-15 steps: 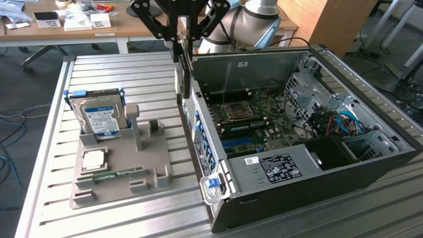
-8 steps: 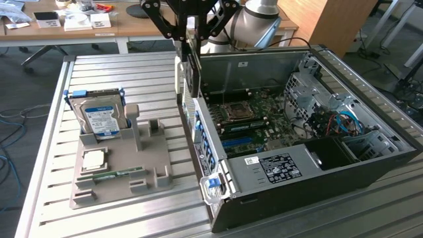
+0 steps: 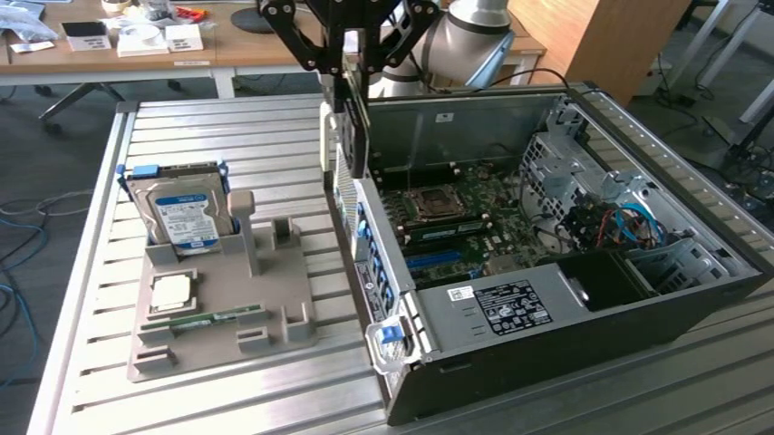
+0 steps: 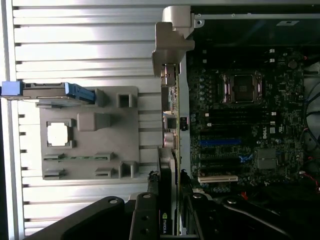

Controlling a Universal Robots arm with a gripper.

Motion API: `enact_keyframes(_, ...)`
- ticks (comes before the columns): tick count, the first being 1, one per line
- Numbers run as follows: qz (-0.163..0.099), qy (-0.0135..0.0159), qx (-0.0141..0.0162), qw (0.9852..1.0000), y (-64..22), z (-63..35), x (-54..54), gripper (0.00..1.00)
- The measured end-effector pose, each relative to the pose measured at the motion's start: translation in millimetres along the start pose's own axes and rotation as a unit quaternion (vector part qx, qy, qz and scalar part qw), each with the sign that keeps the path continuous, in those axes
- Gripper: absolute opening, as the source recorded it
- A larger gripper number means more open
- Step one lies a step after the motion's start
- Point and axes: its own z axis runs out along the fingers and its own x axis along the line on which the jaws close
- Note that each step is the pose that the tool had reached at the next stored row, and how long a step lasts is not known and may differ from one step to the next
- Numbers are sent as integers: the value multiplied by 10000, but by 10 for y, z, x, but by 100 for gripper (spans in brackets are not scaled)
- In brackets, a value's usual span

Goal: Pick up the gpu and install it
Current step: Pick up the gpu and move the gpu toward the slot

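One gpu point(image 4: 166, 172), clamped edge-on in the tool point(image 4: 169, 200) above the case point(image 3: 568, 362), probably light, stiff, fragile; best held across its flat faces.

At the top centre of the exterior view, the frame's upper edge cuts off the end effector point(image 3: 351, 68). The gpu point(image 3: 353, 136) it clamps hangs edge-on, so one dark face shows only at a steep slant. Print on the hard drive point(image 3: 181, 216) label and the case sticker point(image 3: 514, 306) is too small to read.

gpu point(image 3: 353, 109), thin dark card, upright, edge-on, above computer case point(image 3: 545, 362) wall
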Motion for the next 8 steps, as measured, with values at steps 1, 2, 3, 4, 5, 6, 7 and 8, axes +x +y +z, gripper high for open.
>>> enact_keyframes(1, 0, 0, 0, 10000, 1, 0, -5, 27)
enact_keyframes(2, 1, 0, 0, 10000, 1, 0, -11, 27)
enact_keyframes(3, 1, 0, 0, 10000, 1, 0, -18, 27)
enact_keyframes(4, 1, 0, 0, 10000, 2, 0, -25, 27)
enact_keyframes(5, 1, 0, 0, 10000, 2, 0, -33, 27)
enact_keyframes(6, 1, 0, 0, 10000, 2, 1, -40, 27)
enact_keyframes(7, 1, 0, 0, 10000, 3, 1, -48, 27)
enact_keyframes(8, 1, 0, 0, 10000, 3, 1, -57, 27)
